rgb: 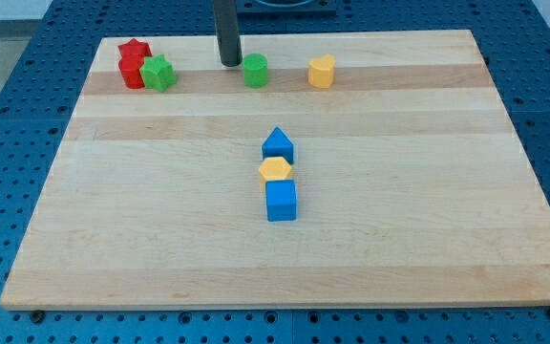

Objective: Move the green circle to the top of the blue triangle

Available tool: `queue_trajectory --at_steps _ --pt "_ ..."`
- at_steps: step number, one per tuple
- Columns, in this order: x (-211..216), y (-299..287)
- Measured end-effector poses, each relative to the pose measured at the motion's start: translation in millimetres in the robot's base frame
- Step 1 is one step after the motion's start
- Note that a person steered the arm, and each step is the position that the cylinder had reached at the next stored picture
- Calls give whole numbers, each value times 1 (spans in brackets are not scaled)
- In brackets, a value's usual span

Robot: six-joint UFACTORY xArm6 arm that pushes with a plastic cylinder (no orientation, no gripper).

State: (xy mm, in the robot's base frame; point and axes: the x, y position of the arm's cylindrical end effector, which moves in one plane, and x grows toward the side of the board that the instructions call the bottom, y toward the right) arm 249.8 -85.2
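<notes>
Ideally, the push would have driven the green circle [255, 71] toward the view's bottom and slightly toward the view's right, so that it halted just above the blue triangle [277, 145] without striking it; this called for my tip [229, 63] to be brought round to the circle's far side, toward the view's top, before contact. My tip (a bare rod, holding nothing) stood on the wooden board [113, 220] just beside the circle, on the view's left, apparently apart from it. The circle lay near the board's top edge, well apart from the triangle, which headed a column with a yellow hexagon [275, 170] and a blue cube [281, 201].
</notes>
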Motion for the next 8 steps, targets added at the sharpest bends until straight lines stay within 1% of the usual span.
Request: queue_trajectory --at_steps 2,8 --pt "0 21" --pt "7 43"
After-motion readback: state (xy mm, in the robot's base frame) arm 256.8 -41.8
